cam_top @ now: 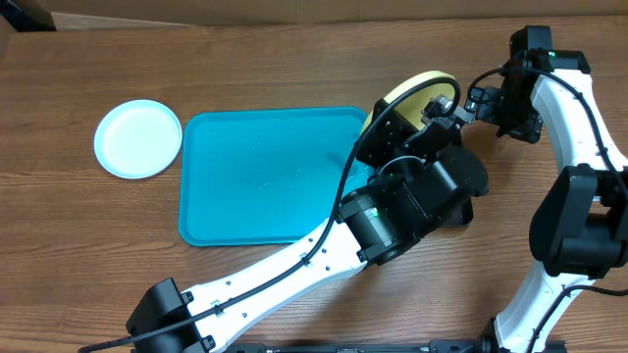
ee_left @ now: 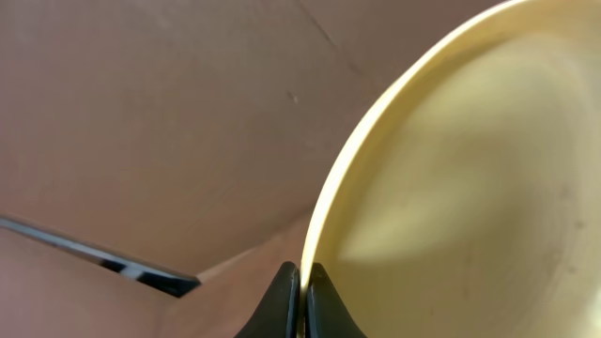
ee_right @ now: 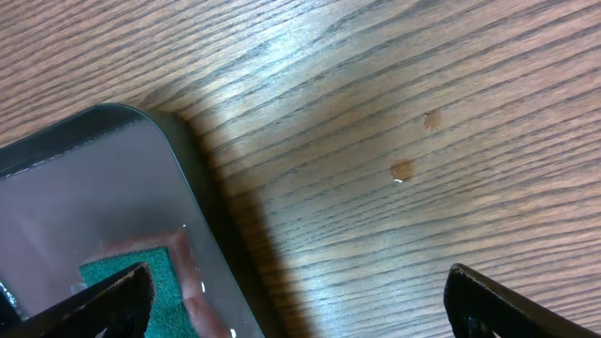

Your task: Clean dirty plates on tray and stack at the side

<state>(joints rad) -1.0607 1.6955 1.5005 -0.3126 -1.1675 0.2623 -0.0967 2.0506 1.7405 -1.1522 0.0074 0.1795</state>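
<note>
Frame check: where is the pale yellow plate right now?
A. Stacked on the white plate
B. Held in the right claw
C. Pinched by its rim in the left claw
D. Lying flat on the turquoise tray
C: the left wrist view shows the left claw shut on the rim of the pale yellow plate, and overhead it is tipped up on edge beside the turquoise tray.

Left arm (cam_top: 294,260) stretches diagonally from the near table edge toward centre-right. Left gripper (ee_left: 302,286) pinched tight on yellow-green plate (ee_left: 451,169) rim. Right arm (cam_top: 579,127) bent, forearm angled leftward. Right gripper (ee_right: 299,282) spread wide, empty.
</note>
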